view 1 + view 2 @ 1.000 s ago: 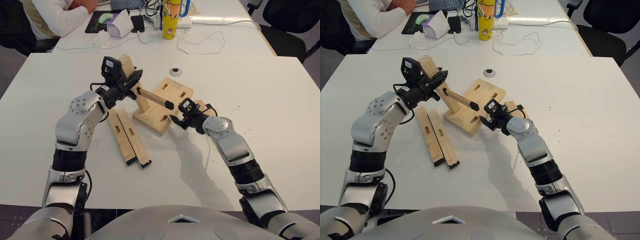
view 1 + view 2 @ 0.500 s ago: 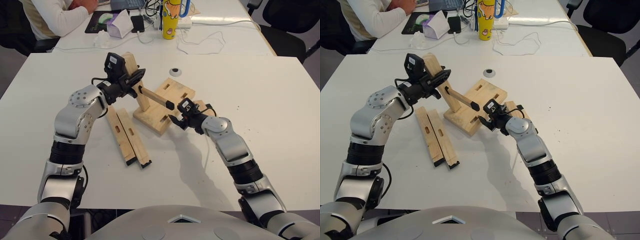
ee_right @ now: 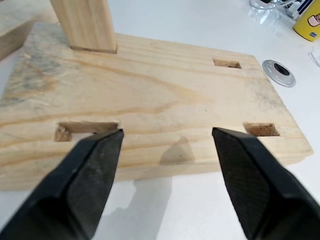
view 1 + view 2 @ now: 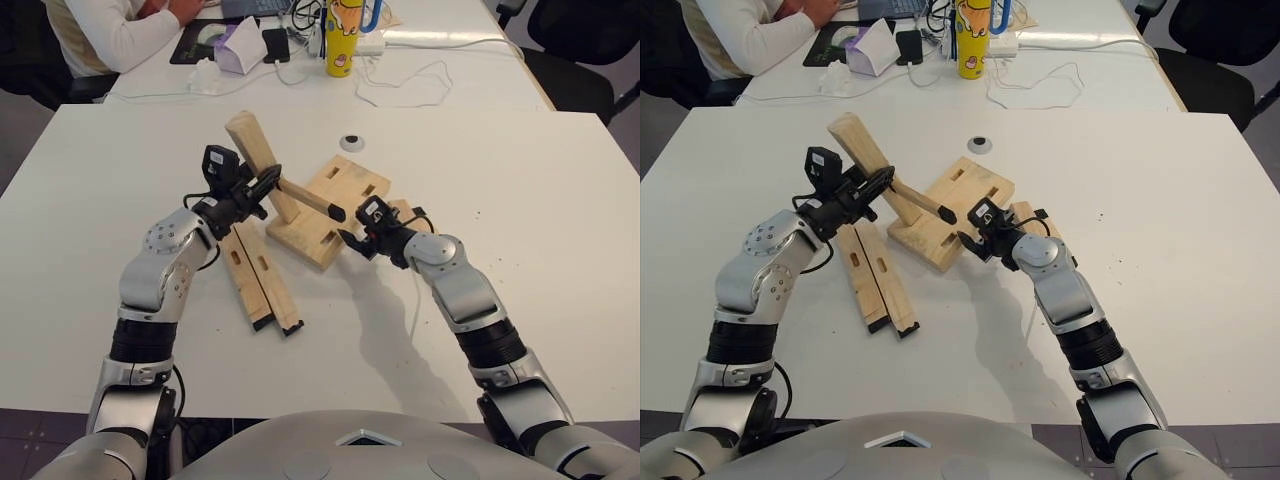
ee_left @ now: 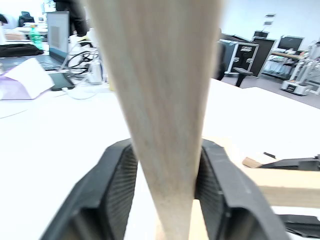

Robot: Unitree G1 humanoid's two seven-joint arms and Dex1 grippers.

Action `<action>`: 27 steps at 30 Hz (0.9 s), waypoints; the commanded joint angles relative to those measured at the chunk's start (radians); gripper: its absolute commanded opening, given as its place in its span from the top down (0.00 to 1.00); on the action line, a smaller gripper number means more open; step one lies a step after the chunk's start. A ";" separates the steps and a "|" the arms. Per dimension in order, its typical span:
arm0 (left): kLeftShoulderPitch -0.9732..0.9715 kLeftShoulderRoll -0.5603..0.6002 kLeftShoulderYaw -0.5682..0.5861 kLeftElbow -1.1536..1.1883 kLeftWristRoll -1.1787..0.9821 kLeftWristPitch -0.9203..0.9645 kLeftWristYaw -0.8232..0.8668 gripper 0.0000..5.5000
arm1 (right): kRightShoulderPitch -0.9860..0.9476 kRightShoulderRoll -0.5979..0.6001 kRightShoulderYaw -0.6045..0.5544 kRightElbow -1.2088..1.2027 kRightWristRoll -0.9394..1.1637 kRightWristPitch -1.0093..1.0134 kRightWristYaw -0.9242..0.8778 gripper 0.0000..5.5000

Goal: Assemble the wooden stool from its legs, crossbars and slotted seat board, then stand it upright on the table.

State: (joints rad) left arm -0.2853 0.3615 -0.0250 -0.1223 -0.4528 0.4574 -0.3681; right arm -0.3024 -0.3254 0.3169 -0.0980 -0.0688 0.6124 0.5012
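The slotted seat board (image 4: 345, 185) lies flat on the white table (image 4: 520, 180) with one wooden leg (image 4: 247, 135) standing in a corner slot, leaning to the left. My left gripper (image 4: 262, 185) is shut on that leg at mid-height; its pads press both sides of the leg (image 5: 160, 75). A thin crossbar (image 4: 310, 198) with a dark tip juts from the leg toward the right. My right gripper (image 4: 350, 240) is open at the board's near edge, its fingers (image 3: 95, 170) spread in front of the seat board (image 3: 165, 85) without touching it.
Two slotted legs (image 4: 258, 272) lie side by side left of the board, and another wooden piece (image 4: 403, 209) lies under my right arm. Behind are a small round disc (image 4: 350, 143), a white cable (image 4: 400, 85) and a yellow bottle (image 4: 342, 38).
My left gripper has slid down the leg from near its top to mid-height, baring the top end. The right gripper and the seat board have stayed put.
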 commanded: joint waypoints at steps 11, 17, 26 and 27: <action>-0.025 -0.093 0.092 -0.099 -0.004 0.001 0.069 0.51 | 0.008 -0.010 -0.008 -0.004 0.003 0.000 0.003 0.40; -0.073 -0.106 0.131 -0.165 -0.037 0.014 0.095 0.51 | 0.008 -0.012 -0.010 -0.005 0.005 0.002 0.004 0.40; -0.176 -0.087 0.326 -0.193 -0.206 0.035 0.137 0.51 | 0.010 -0.012 -0.013 -0.007 0.006 0.002 0.001 0.40; -0.180 -0.079 0.364 -0.176 -0.239 0.043 0.141 0.51 | 0.012 -0.012 -0.014 -0.009 0.006 0.002 0.000 0.40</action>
State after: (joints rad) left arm -0.4454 0.2615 0.2770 -0.3207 -0.6378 0.4783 -0.2379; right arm -0.3019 -0.3352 0.3166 -0.1002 -0.0684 0.6123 0.5026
